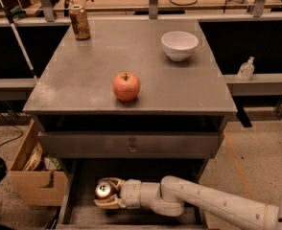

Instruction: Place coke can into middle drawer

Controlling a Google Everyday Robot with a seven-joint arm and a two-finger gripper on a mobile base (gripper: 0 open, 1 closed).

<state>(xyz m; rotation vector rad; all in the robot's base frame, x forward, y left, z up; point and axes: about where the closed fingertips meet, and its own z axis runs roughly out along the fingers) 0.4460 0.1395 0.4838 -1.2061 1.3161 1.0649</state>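
My gripper (106, 194) reaches in from the lower right on a white arm and is shut on the coke can (103, 190). The can's silver top faces up; its red side is mostly hidden by my fingers (107, 204). I hold the can inside the open middle drawer (146, 218), a wide grey tray pulled out under the cabinet, over the left part of its floor. I cannot tell whether the can touches the floor.
The cabinet top (83, 80) holds a red apple (126, 86), a white bowl (179, 45) and a brown-gold can (79, 22). A closed drawer front with a knob (131, 148) sits above my arm. A cardboard box (33, 174) stands left of the drawer.
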